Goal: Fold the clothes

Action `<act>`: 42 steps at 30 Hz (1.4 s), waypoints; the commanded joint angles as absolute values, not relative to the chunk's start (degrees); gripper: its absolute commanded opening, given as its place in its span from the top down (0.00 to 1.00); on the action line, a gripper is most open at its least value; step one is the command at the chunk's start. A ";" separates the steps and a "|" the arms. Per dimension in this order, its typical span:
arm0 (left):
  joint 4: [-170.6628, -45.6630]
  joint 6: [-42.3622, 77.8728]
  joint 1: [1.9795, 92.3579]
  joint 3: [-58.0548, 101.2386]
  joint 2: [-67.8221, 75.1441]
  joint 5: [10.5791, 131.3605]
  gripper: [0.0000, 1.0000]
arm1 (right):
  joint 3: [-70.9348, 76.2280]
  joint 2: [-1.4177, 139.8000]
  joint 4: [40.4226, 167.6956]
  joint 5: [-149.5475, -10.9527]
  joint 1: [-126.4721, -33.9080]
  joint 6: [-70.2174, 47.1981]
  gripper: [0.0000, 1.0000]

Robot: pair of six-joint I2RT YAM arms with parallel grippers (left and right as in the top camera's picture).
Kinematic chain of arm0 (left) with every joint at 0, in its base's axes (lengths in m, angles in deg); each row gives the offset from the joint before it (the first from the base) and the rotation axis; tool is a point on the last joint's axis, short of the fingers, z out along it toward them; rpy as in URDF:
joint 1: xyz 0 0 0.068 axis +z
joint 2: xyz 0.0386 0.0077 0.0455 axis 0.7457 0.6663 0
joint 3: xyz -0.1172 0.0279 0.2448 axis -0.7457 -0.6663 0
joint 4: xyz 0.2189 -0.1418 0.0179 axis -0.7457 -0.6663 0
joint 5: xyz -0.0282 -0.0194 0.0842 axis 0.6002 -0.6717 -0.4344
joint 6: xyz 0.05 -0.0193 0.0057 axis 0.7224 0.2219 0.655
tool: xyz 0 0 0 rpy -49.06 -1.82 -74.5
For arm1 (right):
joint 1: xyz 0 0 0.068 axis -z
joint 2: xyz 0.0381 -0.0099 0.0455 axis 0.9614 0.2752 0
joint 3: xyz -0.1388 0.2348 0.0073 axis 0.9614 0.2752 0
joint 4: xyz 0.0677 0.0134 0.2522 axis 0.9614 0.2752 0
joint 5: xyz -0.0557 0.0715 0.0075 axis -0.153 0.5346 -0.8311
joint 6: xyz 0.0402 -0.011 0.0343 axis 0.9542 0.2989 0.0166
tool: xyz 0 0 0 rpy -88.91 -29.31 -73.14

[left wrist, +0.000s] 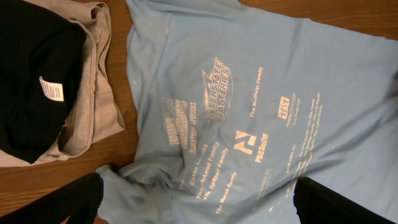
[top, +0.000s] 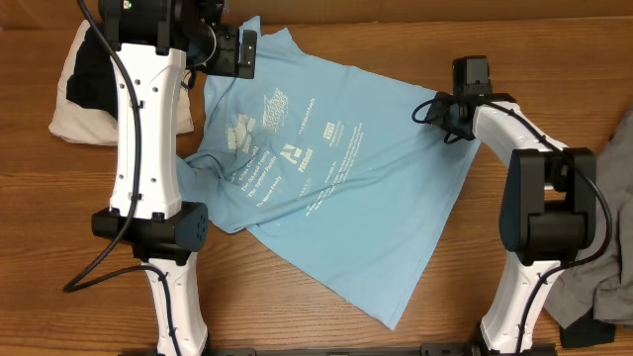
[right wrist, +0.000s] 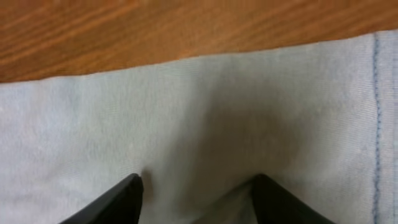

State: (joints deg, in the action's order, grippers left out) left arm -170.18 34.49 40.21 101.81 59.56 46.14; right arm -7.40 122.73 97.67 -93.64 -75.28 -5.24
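One sky-blue T-shirt (top: pixel 336 188), thin knit with white print, lies spread and skewed mid-table, rumpled at its left side. One black garment (left wrist: pixel 31 74) sits on one beige garment (left wrist: pixel 93 118) at the far-left corner. One grey garment (top: pixel 618 168) is at the right edge. Wood-grain tabletop (top: pixel 396 40). Left gripper (left wrist: pixel 199 183) is over the shirt, fingers wide apart. Right gripper (right wrist: pixel 198 180) is at the shirt's stitched right edge, fingers apart.

Status: the left arm (top: pixel 148 129) is being held stretched away from its base, with the wrist turned right at the far end. The left gripper (top: pixel 232 49) is being held wide open, its fingers (left wrist: pixel 81 199) showing at both lower corners of the wrist view. The right arm (top: pixel 534 188) is being held folded at the elbow, forearm angled left. The right gripper (right wrist: pixel 198 180) is being held pointing down, jaws partly apart.
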 commanded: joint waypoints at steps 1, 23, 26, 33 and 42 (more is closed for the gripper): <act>-170.14 34.03 40.25 101.50 60.15 45.77 0.00 | -3.37 131.36 99.17 -89.97 -74.91 -5.54 0.45; -169.24 34.03 40.25 101.50 60.17 45.94 0.00 | -3.92 137.11 92.55 -92.02 -64.66 -6.31 0.44; -168.52 34.03 40.25 101.50 60.17 45.94 0.00 | -5.50 137.11 91.26 -91.21 -62.52 -7.68 0.44; -166.42 34.03 40.25 101.50 60.17 45.97 0.00 | -13.01 137.11 92.79 -91.21 -61.03 -9.61 0.44; -164.78 34.09 40.25 101.50 60.17 45.86 0.00 | -33.01 136.67 116.81 -85.77 -61.05 -8.67 0.00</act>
